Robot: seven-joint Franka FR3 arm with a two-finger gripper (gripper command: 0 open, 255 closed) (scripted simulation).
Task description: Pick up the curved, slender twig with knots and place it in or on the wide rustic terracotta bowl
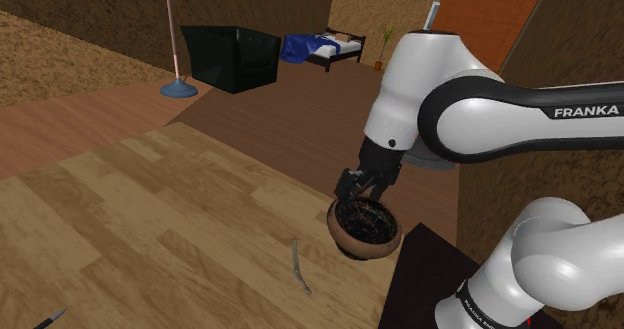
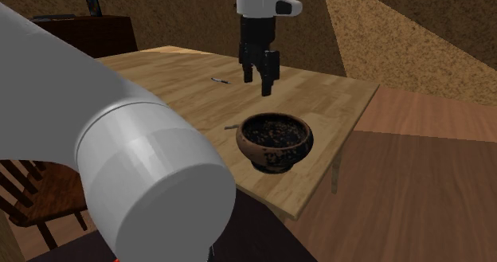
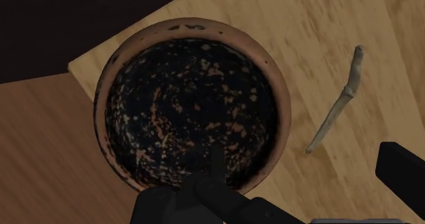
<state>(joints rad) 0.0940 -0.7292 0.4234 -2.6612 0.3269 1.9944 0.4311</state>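
The terracotta bowl (image 1: pixel 358 247) has a brown rim and a dark speckled inside. It stands near the table's corner, close to my stand. The thin, pale, curved twig (image 1: pixel 300 267) lies flat on the wood a short way from the bowl, toward the shoulder view's lower left. My black gripper (image 1: pixel 365 184) hangs just above the bowl, open and empty. In the wrist view the bowl (image 3: pixel 272 73) lies under the fingers (image 3: pixel 402 169), and the twig (image 3: pixel 337 107) rests beside its rim. In the second exterior view the gripper (image 2: pixel 261 73) hovers behind the bowl (image 2: pixel 275 162), and one twig (image 2: pixel 231 127) end pokes out.
The light wooden table (image 1: pixel 150 217) stretches toward the shoulder view's left. A small dark object (image 1: pixel 50 319) lies near its lower left edge. Beyond the table stand a floor lamp (image 1: pixel 178 47), a black box (image 1: pixel 235 57) and a bed (image 1: pixel 325 47).
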